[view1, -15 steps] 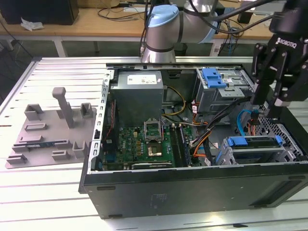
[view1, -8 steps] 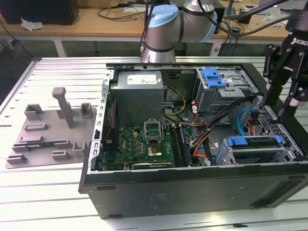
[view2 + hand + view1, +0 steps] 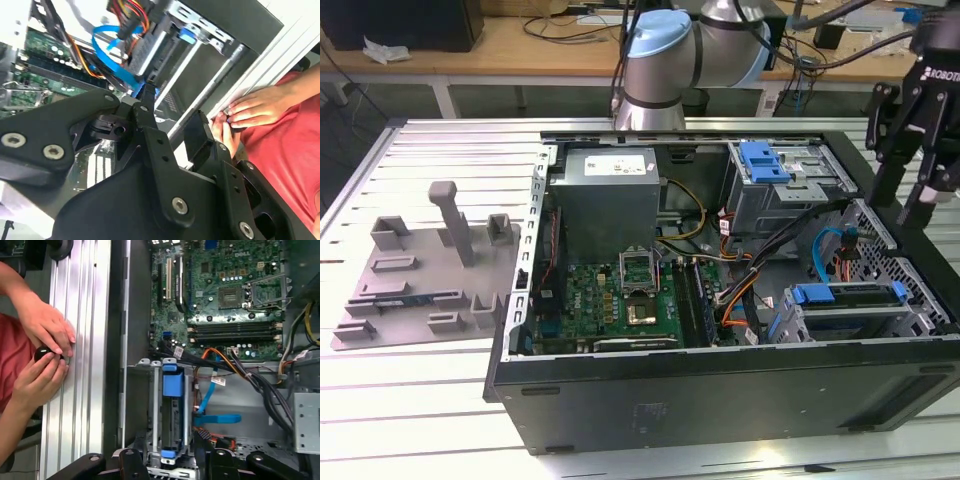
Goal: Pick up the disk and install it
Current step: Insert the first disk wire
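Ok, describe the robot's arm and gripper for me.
The arm is silver-grey: rounded tube joints with a light-blue cap. The gripper is matte black, its linked fingers bolted with silver screws, with white lettering on its body in the exterior view.

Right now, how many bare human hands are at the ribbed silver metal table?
2, in the first wrist view: one hand on the table, the other hand touching it around a dark round object. None looks hidden.

The exterior view looks down obliquely, from farther off, into the open black metal computer case. Both wrist views sit close above it and share its green circuit board. The first wrist view faces straight down, the second wrist view slantwise past the black gripper.
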